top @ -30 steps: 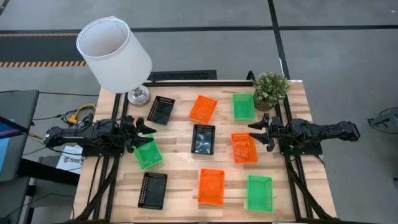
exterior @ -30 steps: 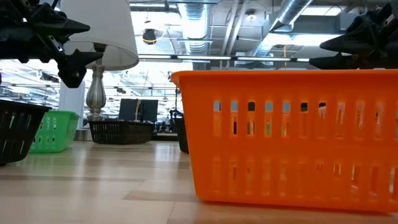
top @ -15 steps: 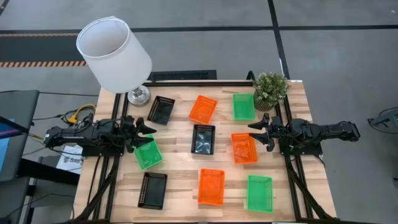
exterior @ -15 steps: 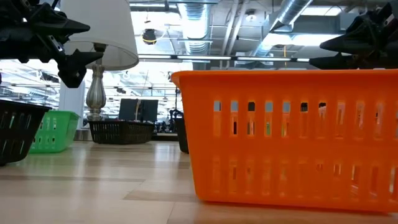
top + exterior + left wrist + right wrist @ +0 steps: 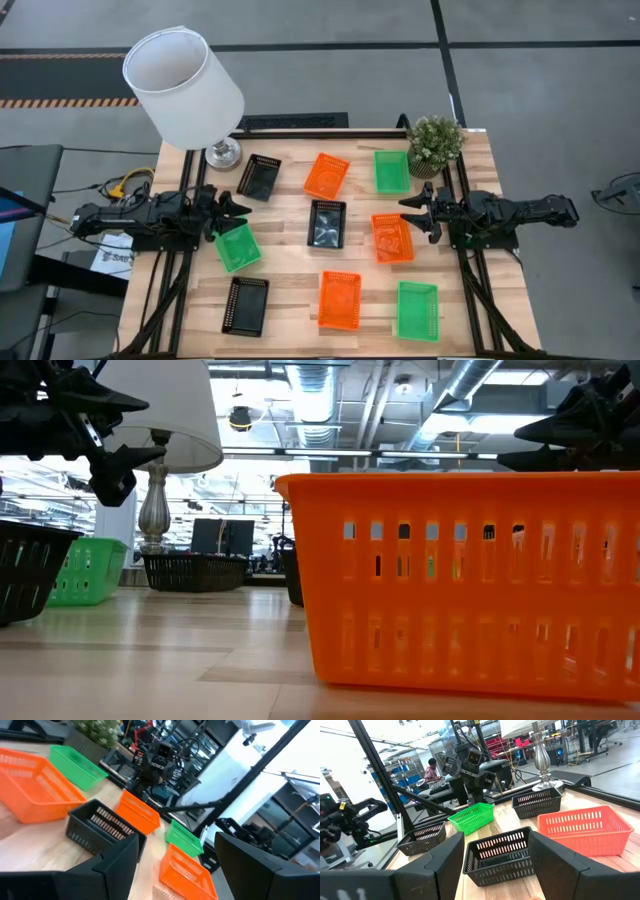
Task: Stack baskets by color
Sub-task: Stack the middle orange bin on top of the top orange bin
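Observation:
Several mesh baskets rest bottom-down and apart on the wooden table (image 5: 285, 265). The three black ones stand at far left (image 5: 259, 176), centre (image 5: 327, 223) and near left (image 5: 245, 305). The three orange ones are here: (image 5: 327, 175), (image 5: 392, 238), (image 5: 340, 299). The three green ones are here: (image 5: 391, 171), (image 5: 237, 247), (image 5: 417, 310). My left gripper (image 5: 232, 210) hangs open and level at the left edge, above the green basket there. My right gripper (image 5: 411, 209) hangs open and level at the right edge, beside the middle orange basket. Neither holds anything.
A white lampshade (image 5: 183, 88) on a metal base (image 5: 223, 153) stands at the far left corner and overhangs the table. A small potted plant (image 5: 435, 142) stands at the far right corner. A person (image 5: 431, 770) sits in the room beyond the table.
My left gripper has rolled a little about the line it points along. It has stayed in place and open. The baskets have not moved.

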`<state>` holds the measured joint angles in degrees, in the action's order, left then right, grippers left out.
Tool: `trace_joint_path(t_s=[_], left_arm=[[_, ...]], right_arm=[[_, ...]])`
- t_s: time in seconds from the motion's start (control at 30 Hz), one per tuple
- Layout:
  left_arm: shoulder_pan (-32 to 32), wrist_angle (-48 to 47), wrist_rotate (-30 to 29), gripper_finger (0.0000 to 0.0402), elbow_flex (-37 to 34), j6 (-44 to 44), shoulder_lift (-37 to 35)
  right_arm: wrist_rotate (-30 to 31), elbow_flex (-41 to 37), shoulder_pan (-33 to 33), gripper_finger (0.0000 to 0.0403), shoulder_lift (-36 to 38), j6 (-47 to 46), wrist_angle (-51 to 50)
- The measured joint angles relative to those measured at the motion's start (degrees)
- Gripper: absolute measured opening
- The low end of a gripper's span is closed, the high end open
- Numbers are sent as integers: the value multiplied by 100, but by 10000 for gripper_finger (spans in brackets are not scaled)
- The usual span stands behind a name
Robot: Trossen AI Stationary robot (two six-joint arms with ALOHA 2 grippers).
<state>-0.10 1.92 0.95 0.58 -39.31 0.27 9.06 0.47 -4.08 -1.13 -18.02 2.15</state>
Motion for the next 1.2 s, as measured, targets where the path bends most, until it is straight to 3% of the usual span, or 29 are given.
trace_joint_path(t_s=[0.33, 0.5, 0.6, 0.73, 0.87, 1.0, 1.1, 1.2], left_arm=[[2, 99, -1151, 251, 2, -188, -1], [4, 193, -2023, 251, 2, -496, -1], [4, 214, -2253, 251, 2, -448, -2], [4, 221, -2303, 251, 2, -571, -2], [2, 260, -2306, 251, 2, -1537, 1], [4, 1011, -1937, 251, 33, -2130, 3], [2, 1698, -1751, 251, 354, -2100, 161], [2, 1924, -1770, 251, 976, -1615, 432]], right_arm=[[0, -2, -2, 244, 0, -199, 13], [136, -4, 40, 244, 2, -2249, 121], [144, -4, 95, 244, 0, -3007, 129], [347, -2, 220, 244, 0, -3025, 106], [380, -2, 336, 243, 0, -3317, 110], [433, 6, 375, 244, -4, -3929, 648], [402, 303, 388, 244, -5, -3938, 1241], [290, 950, 351, 243, 7, -3337, 1235]])
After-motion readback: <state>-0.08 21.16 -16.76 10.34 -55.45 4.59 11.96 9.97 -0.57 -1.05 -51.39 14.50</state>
